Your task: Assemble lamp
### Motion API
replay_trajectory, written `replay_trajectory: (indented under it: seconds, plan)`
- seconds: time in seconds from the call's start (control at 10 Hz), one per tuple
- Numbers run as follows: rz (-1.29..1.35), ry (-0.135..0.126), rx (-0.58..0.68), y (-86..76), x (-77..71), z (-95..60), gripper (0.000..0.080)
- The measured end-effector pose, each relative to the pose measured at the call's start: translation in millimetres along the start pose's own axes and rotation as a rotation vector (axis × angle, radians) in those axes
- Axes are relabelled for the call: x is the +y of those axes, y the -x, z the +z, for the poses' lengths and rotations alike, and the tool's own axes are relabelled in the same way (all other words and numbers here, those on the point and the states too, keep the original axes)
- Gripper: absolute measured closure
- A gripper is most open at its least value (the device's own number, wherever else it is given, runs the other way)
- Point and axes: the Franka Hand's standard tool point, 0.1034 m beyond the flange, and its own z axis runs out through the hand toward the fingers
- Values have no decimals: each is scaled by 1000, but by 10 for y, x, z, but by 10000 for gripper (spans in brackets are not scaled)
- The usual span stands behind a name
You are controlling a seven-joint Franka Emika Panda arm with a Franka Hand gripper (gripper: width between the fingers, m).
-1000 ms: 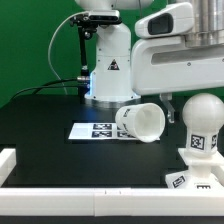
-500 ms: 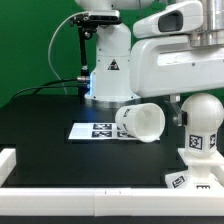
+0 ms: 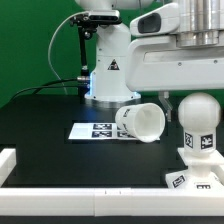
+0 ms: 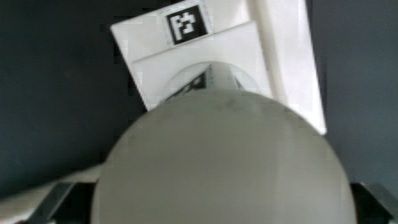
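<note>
Outside first, in the exterior view: the bulb (image 3: 201,122) stands upright at the right edge of the frame, its round head on top and a square tag on its front. It sits on the blocky base (image 3: 192,168) in the lower right corner, which carries a tag of its own low down. Whether the neck is fully seated in the base cannot be told.

The big white robot arm (image 3: 170,55) fills the upper right. Its claw (image 3: 192,98) is right at the bulb's head. Only a dark stub shows left of the head, so I cannot tell whether the fingers are spread or pressed onto it.

Near the middle of the frame the shade (image 3: 140,122) lies on its side on the black bench (image 3: 50,125), its wide mouth turned toward the lower right. Its narrow end is just beside or over the marker board (image 3: 92,130). The shade is well apart from the bulb.

Next, the wrist view: the bulb's rounded head (image 4: 214,160) fills the lower half, blurred and very near. Beyond it, in the upper middle, the white base (image 4: 267,55) shows a tag near the top edge, with dark bench on either side.
</note>
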Motion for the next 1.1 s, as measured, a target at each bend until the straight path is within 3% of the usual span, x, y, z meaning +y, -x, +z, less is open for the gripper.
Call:
replay_trajectory:
  seconds: [0.2,0.3,0.4,0.5,0.6,0.8,1.0,1.1]
  plan:
    - [341,16,-33,89,-32,20,226]
    - [482,8,-36,99,-39,25,225]
    - [639,-25,-44,98,-5,35,225]
    - [680,-32,-51,111,-2,39,225]
    - [654,-32,-52,115,-5,42,225]
    - [485,-35,-46,134,-50,31,115]
    - [43,-12,-53,205,-123,41,102]
    - [-12,-10,-51,237,-175,31,102]
